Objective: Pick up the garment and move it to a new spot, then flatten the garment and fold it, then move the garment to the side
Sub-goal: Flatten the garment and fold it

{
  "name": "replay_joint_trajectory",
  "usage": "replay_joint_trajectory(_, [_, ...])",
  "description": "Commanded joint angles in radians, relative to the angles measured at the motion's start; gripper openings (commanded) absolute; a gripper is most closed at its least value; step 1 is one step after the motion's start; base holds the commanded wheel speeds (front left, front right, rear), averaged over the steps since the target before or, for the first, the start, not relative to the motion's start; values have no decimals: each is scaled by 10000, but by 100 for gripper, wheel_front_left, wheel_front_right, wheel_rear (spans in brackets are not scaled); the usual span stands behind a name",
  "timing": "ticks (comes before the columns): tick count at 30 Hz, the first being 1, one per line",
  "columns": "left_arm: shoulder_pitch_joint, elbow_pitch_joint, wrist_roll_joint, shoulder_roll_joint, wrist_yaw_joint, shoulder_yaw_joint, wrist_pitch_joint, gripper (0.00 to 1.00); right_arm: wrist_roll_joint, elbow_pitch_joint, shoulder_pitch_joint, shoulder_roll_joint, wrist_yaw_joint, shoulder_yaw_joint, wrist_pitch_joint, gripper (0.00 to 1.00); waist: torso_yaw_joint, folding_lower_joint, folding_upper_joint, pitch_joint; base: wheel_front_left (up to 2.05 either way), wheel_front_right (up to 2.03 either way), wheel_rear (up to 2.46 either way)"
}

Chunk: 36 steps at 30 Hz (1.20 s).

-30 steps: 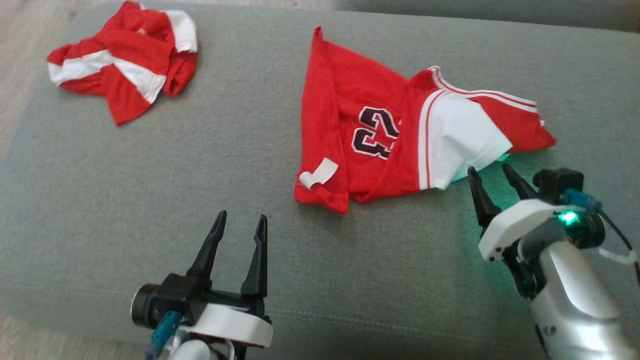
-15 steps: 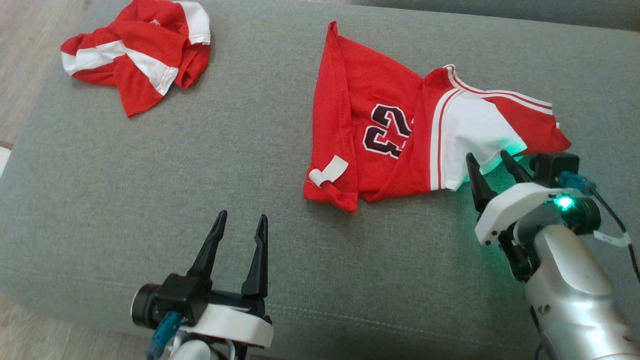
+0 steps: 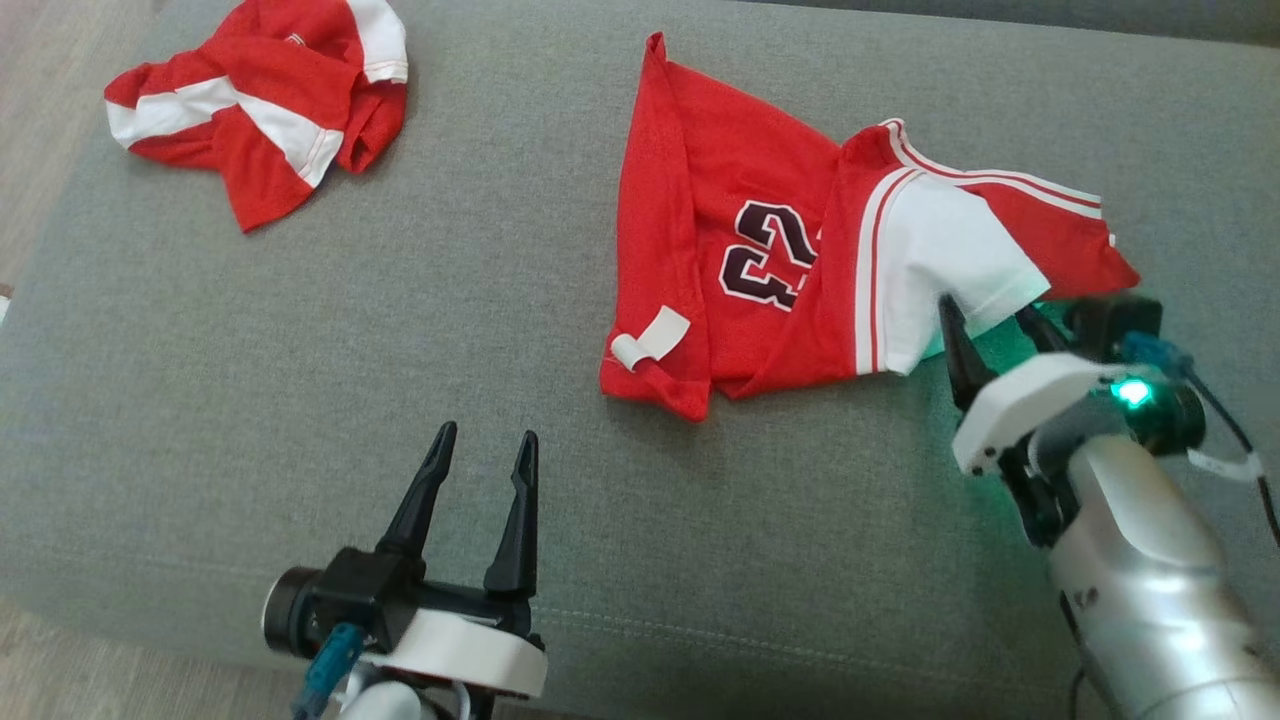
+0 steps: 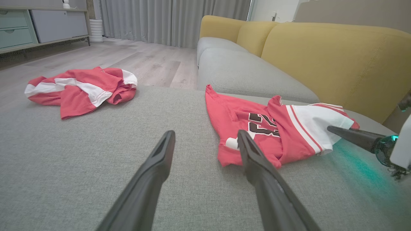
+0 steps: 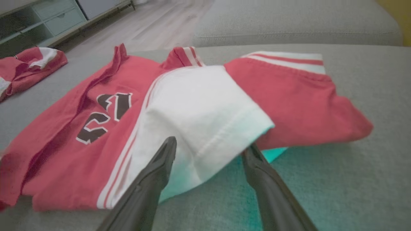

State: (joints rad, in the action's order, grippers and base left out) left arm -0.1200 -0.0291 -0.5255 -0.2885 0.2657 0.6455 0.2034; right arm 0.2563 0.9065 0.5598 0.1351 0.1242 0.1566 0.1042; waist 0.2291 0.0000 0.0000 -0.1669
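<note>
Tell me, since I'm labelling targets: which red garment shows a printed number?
The spread jersey by the right gripper shows dark numerals; the crumpled garment far left shows none.

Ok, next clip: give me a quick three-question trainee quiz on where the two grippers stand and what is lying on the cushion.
1. True or false: the left gripper is shut on the numbered jersey.
2. The right gripper has its open fingers at the edge of which part of the jersey? A) the white sleeve B) the white label C) the printed number
3. How many red-and-white garments lie on the grey cushion?

Key
1. False: it is open over bare cushion, apart from the jersey.
2. A.
3. Two: the jersey and a crumpled garment at the far left.
</note>
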Motion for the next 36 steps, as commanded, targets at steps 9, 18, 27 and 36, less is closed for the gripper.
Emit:
replay_joint_trajectory(9, [-465,279,10,-181,91,-303,22,100,89,-82,1097,-359,65,739,429,42,-61,0,0,-44,0,0,0])
replay_joint_trajectory(18, [-344,228,-77,-225,158,-378,104,100,303,-271,818,-453,65,684,987,0,-507,0,0,300,0,0,0])
replay_joint_trajectory(27, [-186,218,-187,-255,206,-412,152,100,872,-1391,-1082,-535,65,-895,1006,0,-921,0,0,585,0,0,0])
replay_joint_trajectory(36, [-246,179,-204,-231,171,-345,181,100,675,-2428,-2474,-774,65,-2333,383,0,-1024,0,0,459,0,0,0])
